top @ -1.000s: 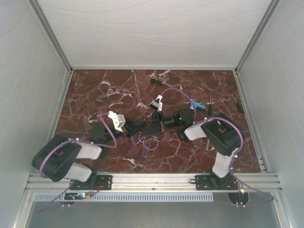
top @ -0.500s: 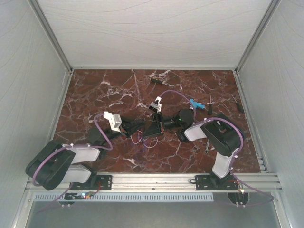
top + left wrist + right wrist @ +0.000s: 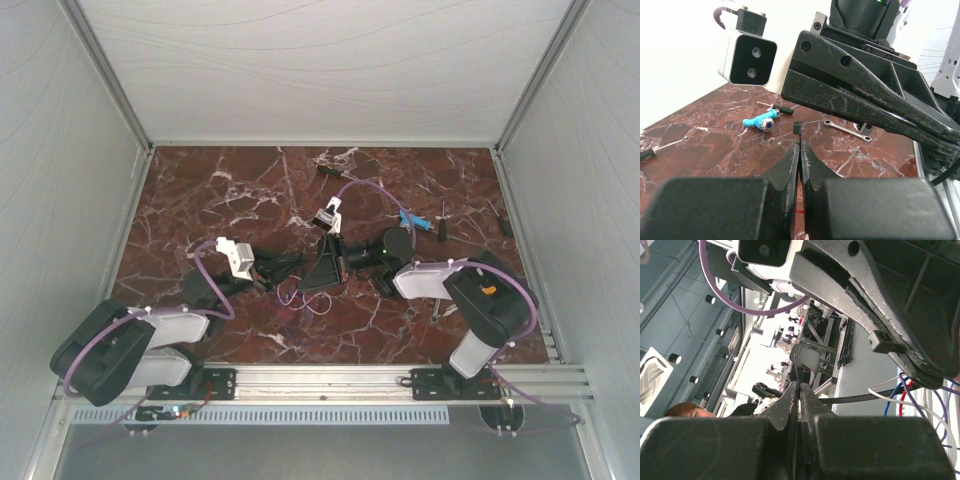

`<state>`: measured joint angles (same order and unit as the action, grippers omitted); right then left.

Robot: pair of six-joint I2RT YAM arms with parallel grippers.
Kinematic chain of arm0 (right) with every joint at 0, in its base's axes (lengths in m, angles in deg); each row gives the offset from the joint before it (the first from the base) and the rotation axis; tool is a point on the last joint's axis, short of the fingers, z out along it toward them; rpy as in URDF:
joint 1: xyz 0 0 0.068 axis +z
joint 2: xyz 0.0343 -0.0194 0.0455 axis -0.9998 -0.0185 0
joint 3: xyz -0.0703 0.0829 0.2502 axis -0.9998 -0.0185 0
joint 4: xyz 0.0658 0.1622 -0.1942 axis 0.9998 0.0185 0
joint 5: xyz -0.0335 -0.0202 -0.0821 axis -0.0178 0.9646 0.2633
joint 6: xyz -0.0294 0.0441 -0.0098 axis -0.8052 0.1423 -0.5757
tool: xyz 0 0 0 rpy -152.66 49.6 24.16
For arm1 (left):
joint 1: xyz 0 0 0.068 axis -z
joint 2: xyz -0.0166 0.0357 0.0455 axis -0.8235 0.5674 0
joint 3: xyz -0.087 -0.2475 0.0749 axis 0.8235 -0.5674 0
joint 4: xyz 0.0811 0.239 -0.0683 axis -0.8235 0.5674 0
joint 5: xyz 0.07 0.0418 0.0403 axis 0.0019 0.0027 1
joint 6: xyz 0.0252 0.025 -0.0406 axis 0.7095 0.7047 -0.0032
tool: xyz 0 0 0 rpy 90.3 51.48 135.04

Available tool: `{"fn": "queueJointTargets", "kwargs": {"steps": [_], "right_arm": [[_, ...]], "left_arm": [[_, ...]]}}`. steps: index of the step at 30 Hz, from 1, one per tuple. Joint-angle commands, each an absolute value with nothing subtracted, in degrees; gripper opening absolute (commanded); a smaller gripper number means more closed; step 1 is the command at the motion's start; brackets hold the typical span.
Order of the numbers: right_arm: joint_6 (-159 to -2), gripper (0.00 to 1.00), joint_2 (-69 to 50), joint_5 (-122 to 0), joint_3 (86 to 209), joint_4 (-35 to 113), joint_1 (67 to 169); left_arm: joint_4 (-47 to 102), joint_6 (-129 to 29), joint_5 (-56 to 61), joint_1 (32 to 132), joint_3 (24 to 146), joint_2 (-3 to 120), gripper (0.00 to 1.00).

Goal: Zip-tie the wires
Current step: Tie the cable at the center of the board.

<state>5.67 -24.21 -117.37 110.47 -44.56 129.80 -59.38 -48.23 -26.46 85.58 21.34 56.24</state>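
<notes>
Black zip tie [image 3: 860, 399], pinched near its head by the fully closed left gripper [image 3: 799, 149]; the right gripper [image 3: 799, 390], closed too, seemingly holds the tail. The wires [image 3: 303, 296] lie just at the left gripper's five o'clock. Looping is probably under way; next, thread tail through head.

The wires [image 3: 305, 297] sat on the counter [image 3: 200, 190] roughly mid-width and a bit toward the near edge. The left fingers [image 3: 288, 265] reached in from the left just behind them, and the right fingers [image 3: 322, 274] came in from the right, the two sets close together over the far side of the tangle. Behind and to the right of all that lay a small hand tool [image 3: 410, 220], a screwdriver [image 3: 328, 171] lay further back near the middle, and a wrench [image 3: 437, 308] sat just beside the right arm [image 3: 480, 305] toward the right edge.
</notes>
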Motion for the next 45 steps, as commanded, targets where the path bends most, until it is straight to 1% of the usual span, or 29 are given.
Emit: {"fn": "queueJointTargets", "kwargs": {"steps": [1,45], "right_arm": [[0.9,0.0,-21.6,-117.7,111.7,-39.3,130.7],[-3.0,0.0,-17.1,-117.8,113.2,-31.4,133.2]], "left_arm": [[-75.7,-48.2,-27.2,85.9,21.6,54.1,0.0],[-75.7,-49.1,-28.5,88.1,20.9,47.3,0.0]]}}
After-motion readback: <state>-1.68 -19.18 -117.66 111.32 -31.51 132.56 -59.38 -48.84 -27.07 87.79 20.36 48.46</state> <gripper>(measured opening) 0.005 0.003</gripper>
